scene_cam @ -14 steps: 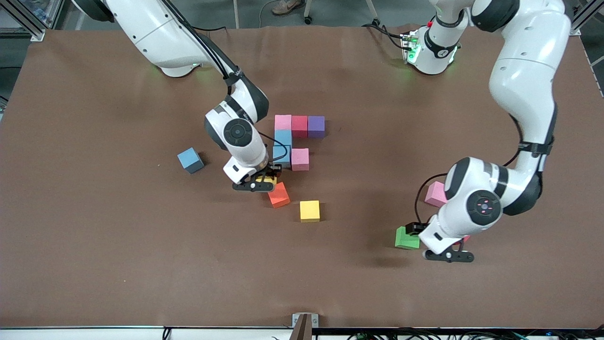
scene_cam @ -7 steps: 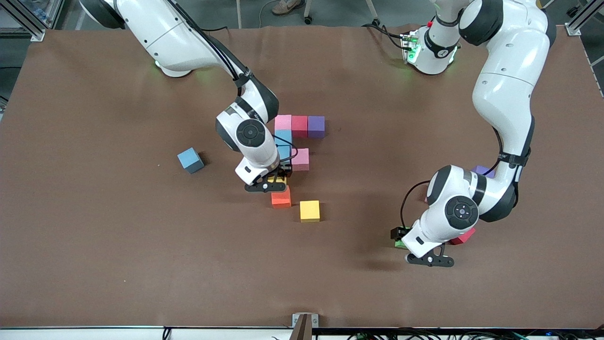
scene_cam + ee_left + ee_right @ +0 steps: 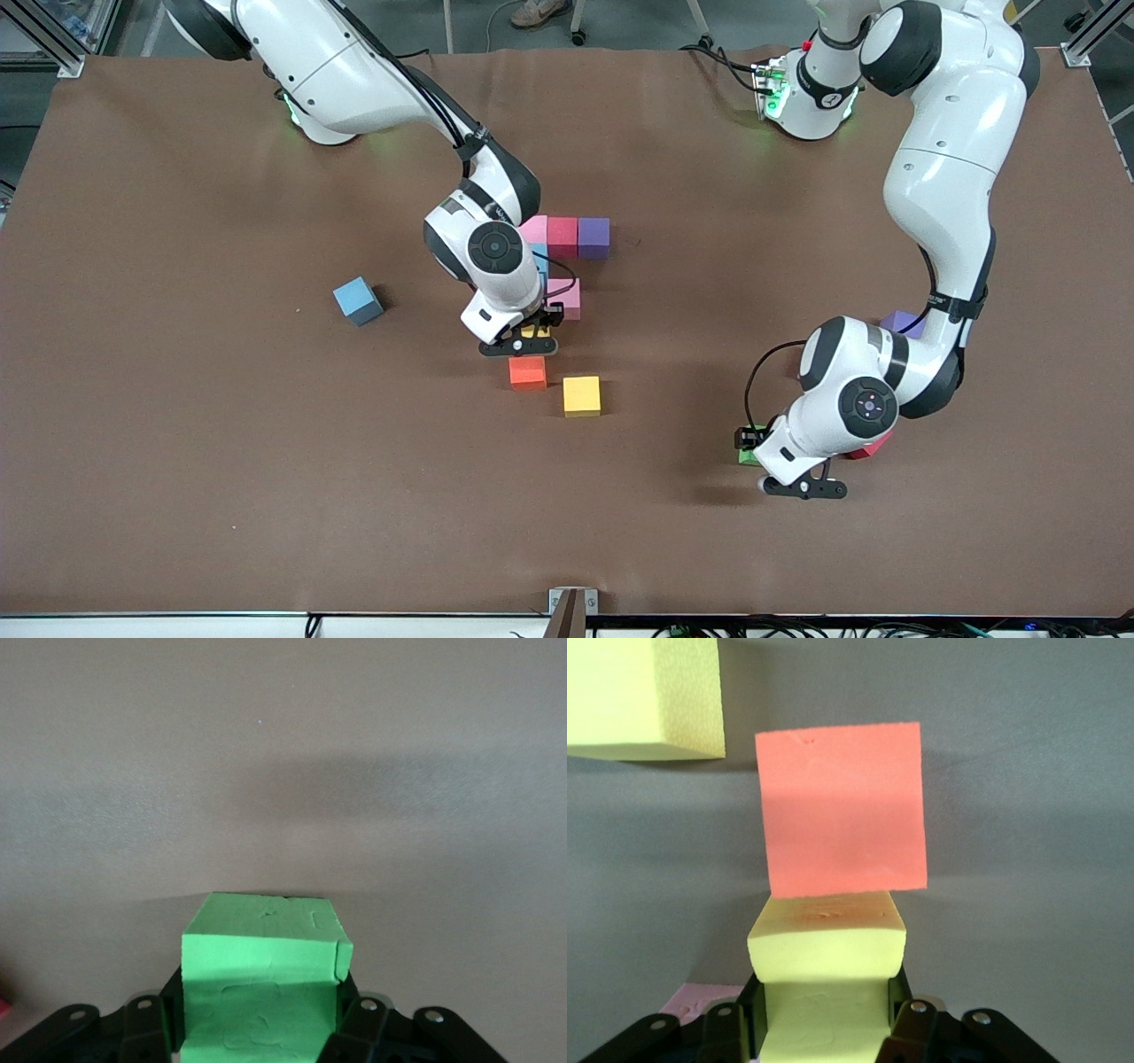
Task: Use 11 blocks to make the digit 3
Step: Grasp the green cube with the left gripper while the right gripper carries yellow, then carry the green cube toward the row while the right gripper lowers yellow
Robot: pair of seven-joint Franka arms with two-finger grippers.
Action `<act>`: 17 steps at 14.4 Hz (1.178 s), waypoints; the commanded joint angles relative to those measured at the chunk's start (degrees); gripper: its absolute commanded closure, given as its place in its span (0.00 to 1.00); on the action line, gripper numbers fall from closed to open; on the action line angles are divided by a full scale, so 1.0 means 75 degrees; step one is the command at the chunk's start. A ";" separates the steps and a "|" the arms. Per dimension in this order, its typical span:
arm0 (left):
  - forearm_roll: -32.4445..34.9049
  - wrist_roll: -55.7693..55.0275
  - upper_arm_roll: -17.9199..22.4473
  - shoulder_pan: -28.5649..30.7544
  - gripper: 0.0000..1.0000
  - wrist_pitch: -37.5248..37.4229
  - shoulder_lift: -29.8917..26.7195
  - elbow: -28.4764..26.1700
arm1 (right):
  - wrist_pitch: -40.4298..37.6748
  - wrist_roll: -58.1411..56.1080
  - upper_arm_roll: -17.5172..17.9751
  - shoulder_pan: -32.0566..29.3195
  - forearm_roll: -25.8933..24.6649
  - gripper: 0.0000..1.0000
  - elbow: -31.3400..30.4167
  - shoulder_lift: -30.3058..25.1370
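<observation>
On the brown bench (image 3: 177,496) the half-built digit 3 (image 3: 567,257) sits mid-bench, where the right pincer (image 3: 824,1028), gripping a yellow foam cube (image 3: 826,970), could nudge the orange foam cube (image 3: 528,372); the left pincer (image 3: 261,1036) pinches a green foam cube (image 3: 261,979) that might slip.

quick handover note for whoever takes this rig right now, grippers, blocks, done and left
Right gripper: shut on a yellow block, beside the pink block at the figure's lower end, with the orange block just nearer the camera.
Left gripper: shut on the green block, toward the left arm's end.
Done: pink, red and purple row with a blue block under it and the pink middle block.
Left: place both held blocks, then the loose yellow, orange, blue, purple and red blocks.
</observation>
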 commanded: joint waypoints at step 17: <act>-0.0295 -0.9532 -0.0084 -0.1113 0.82 -0.2322 -0.1388 -0.0496 | -0.0400 0.0043 -0.0103 0.0190 -0.0133 0.00 0.0124 0.0176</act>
